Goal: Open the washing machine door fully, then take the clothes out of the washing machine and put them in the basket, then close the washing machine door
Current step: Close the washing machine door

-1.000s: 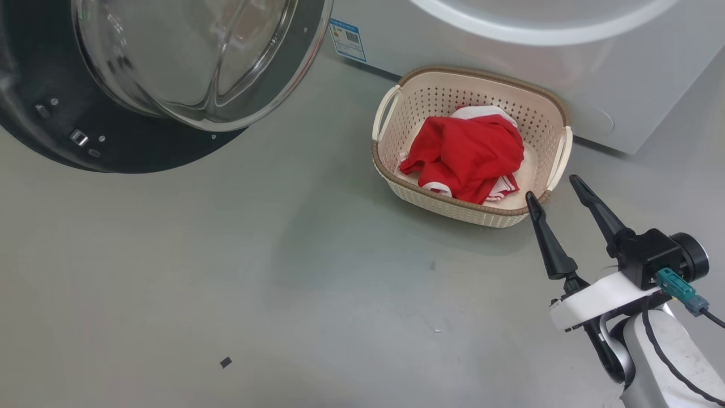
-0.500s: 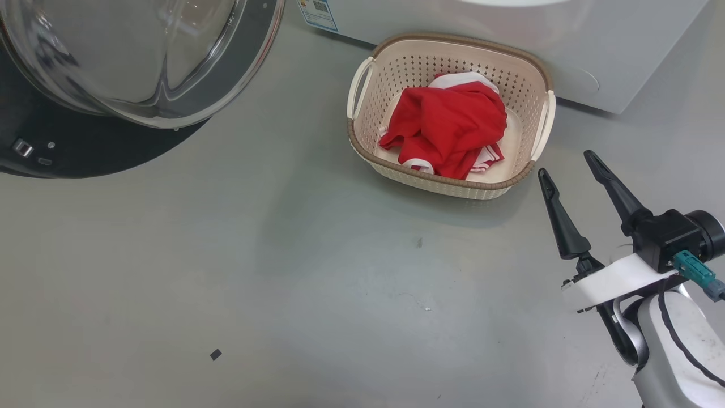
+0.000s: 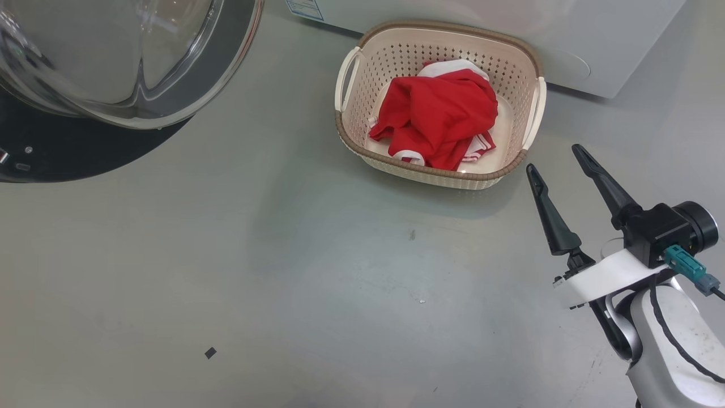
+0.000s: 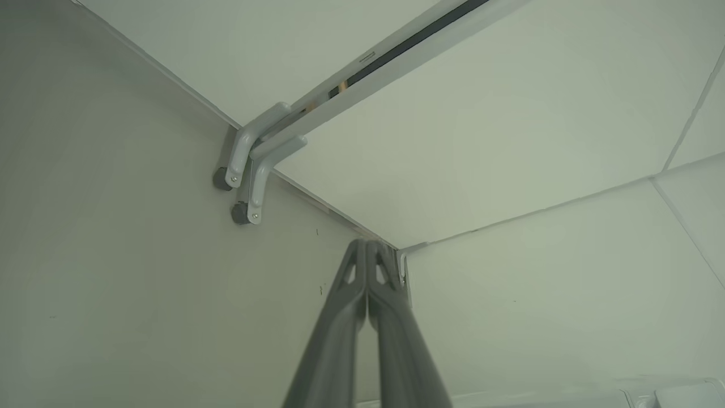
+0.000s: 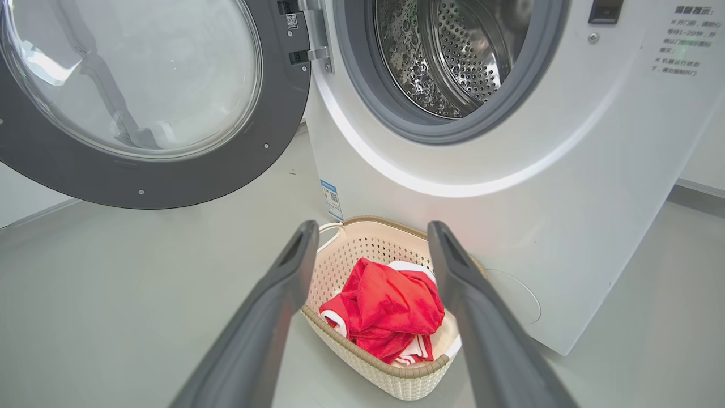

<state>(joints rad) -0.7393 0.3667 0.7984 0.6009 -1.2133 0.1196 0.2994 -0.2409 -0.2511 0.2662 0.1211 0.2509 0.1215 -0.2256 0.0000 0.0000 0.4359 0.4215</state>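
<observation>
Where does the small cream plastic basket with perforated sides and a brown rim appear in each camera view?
Head view: cream perforated basket at upper centre, against the white washing machine, ahead of the open right gripper.
Right wrist view: basket at lower centre, between that gripper's fingers.
Left wrist view: faces pale panels past the shut left gripper.
Shared landmark: blue sticker on the machine, near the basket's left handle.

A small black scrap [image 3: 210, 352] lies on the grey floor [image 3: 283, 272].

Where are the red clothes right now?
The clothes lie inside the basket, upper middle of the head view, on the floor just before the washing machine.
</observation>
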